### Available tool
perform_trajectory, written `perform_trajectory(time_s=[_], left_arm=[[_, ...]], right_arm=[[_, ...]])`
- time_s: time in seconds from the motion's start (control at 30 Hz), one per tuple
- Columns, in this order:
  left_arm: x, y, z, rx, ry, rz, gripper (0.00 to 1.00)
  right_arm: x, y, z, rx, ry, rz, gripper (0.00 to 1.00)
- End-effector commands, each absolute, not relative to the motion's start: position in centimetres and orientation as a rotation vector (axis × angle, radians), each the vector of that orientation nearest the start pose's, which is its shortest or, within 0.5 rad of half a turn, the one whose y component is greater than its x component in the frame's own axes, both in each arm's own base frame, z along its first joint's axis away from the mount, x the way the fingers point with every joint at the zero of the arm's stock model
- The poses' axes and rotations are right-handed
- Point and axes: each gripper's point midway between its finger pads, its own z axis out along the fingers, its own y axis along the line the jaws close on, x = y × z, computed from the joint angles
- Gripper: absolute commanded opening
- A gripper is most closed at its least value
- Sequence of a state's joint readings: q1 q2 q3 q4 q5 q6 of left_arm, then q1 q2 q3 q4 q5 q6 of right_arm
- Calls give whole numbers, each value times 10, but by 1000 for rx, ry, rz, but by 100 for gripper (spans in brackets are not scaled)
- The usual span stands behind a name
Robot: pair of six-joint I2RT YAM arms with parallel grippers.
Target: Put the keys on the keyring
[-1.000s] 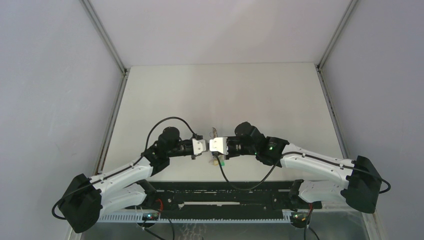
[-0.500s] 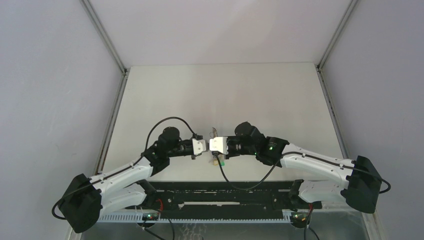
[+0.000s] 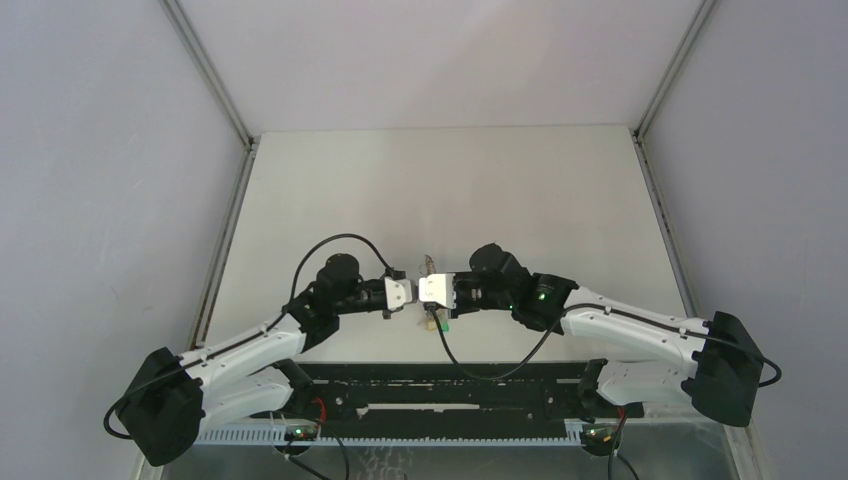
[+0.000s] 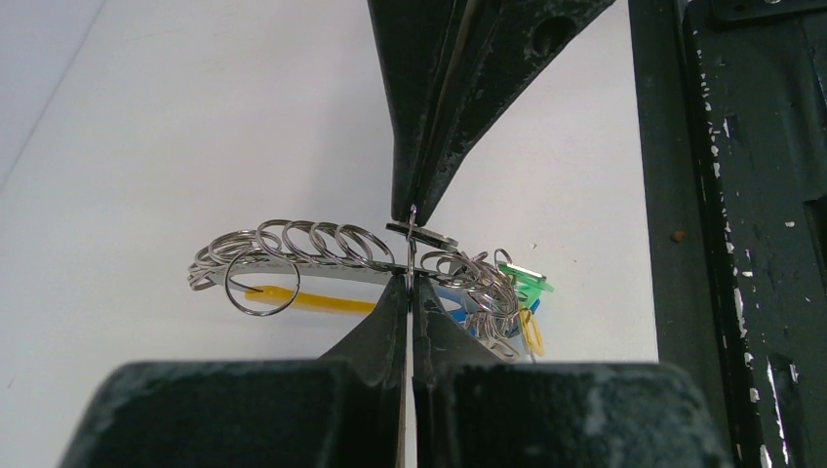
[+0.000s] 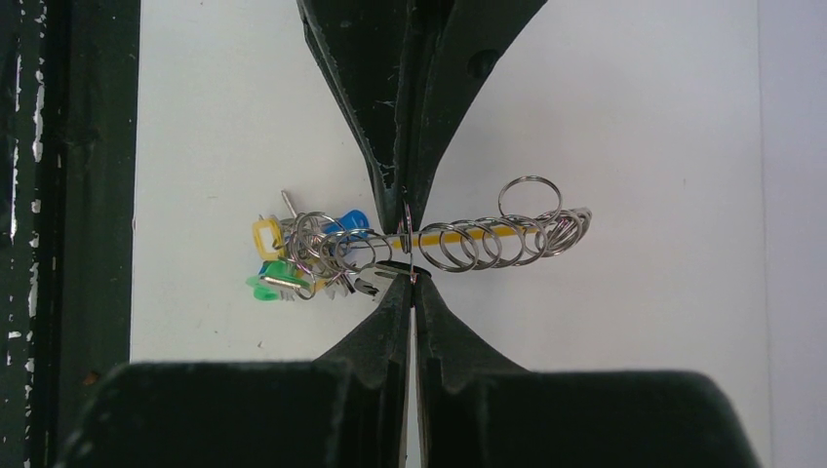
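One keyring [image 5: 468, 239] pinched by left claw [image 4: 410, 285], right claw [image 5: 411, 285] (two).

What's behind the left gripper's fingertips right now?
The right gripper, tip to tip with it, and the keyring: silver rings over a yellow band, blue and green tags at one end. The left gripper hides the band's middle.

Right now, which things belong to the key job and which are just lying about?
Job: keyring with steel loops, yellow band, coloured tags; left hand and right hand, both shut on it. Loose key: can't make out.
Lying about: table, black rail.
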State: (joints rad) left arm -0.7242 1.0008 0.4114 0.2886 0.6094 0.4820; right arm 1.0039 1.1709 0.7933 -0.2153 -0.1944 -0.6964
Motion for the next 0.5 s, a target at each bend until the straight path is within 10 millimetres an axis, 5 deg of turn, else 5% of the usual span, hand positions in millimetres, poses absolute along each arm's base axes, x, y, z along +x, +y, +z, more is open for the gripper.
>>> perform_trajectory(time_s=[0.0, 0.47], left_arm=[[185, -282, 162, 1387, 1183, -737, 0], [186, -282, 161, 1385, 1189, -729, 0]], right_arm=[[188, 319, 183, -1649, 1271, 408, 0], [187, 316, 180, -1663, 1281, 409, 0]])
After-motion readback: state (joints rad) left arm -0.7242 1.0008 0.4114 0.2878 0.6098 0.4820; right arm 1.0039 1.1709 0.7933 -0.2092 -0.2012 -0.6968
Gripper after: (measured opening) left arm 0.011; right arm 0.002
